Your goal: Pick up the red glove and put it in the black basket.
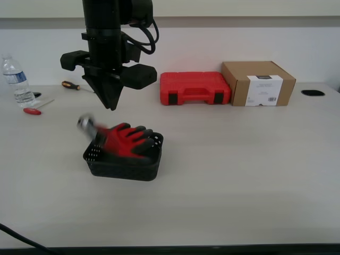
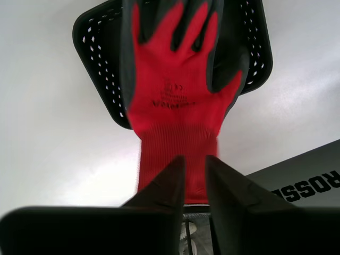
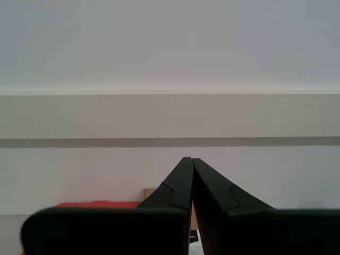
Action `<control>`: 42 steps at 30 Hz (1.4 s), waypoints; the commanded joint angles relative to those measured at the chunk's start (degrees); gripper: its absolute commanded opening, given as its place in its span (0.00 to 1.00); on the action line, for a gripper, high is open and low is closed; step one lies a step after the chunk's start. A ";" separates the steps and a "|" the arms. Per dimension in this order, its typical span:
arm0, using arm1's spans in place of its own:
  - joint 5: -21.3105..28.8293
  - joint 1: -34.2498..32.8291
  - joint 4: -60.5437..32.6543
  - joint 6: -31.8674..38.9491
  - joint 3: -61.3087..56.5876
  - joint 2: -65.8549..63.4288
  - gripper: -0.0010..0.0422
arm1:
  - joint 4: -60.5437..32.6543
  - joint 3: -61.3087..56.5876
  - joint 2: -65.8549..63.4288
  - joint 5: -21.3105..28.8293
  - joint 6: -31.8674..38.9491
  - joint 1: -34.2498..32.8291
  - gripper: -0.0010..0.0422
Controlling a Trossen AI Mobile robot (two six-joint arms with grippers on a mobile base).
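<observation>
Exterior view: red glove [image 1: 126, 139] lies blurred across black basket [image 1: 125, 159], cuff end poking over the rim toward the exterior view's left, directly below my first gripper [image 1: 110, 101], whose fingers are parted w/ nothing between them. First wrist view shows glove's long axis running straight away from the jaws, soft red knit back, dark grey coated fingertips over the perforated hard plastic. My second gripper [image 3: 191, 162] is clenched empty, aimed at the wall, so first arm's nearer.

My first gripper [image 2: 194, 162] has matte black wedge fingers [image 2: 167, 183] tapering from a broad black bar; behind them sits a grey plate with black lettering. Black looped cables [image 1: 146, 29] hang beside the black arm [image 1: 106, 32] column above the fingers
</observation>
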 commanded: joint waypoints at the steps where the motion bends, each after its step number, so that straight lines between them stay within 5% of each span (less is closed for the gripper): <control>1: 0.00 0.00 0.17 0.15 0.07 0.00 0.02 | -0.37 0.00 -0.02 -0.02 -1.03 0.48 0.30; 5: 0.00 -0.02 0.17 0.15 0.07 0.00 0.02 | -1.20 0.81 -0.02 -0.26 -3.10 0.55 0.72; 7: 0.00 -0.02 0.17 0.15 0.07 0.00 0.02 | -1.40 2.23 -0.02 -0.24 -4.04 0.61 0.76; 10: 0.00 -0.02 0.17 0.15 0.07 0.00 0.02 | -5.03 6.78 -0.02 0.17 -3.41 0.61 0.59; 14: 0.00 0.00 0.17 0.15 0.07 0.00 0.02 | -7.91 18.23 -1.84 0.11 -1.33 0.66 0.15; 16: 0.00 0.00 0.17 0.15 0.07 0.00 0.02 | -7.93 23.96 -4.48 -0.15 -0.48 0.72 0.02; 21: 0.00 0.00 -0.26 0.15 0.07 0.00 0.02 | -7.02 35.45 -11.67 -10.69 1.68 1.46 0.31; 24: 0.00 -0.02 -0.42 0.13 0.07 0.00 0.02 | -7.13 41.24 -12.59 -12.44 1.97 2.56 0.61; 27: 0.00 -0.02 -0.68 0.15 0.07 0.00 0.02 | -6.91 44.11 -12.61 -19.45 4.24 2.64 0.99; 28: 0.00 -0.02 -0.70 0.15 0.07 0.00 0.02 | -6.78 44.24 -12.61 -21.20 4.24 2.67 0.96; 36: 0.00 0.00 -0.70 0.15 0.07 0.00 0.02 | -6.58 44.26 -12.66 -21.66 4.22 2.71 0.01; 42: 0.00 0.00 -0.70 0.15 0.07 0.00 0.02 | -6.58 44.26 -12.66 -21.64 3.80 2.71 0.32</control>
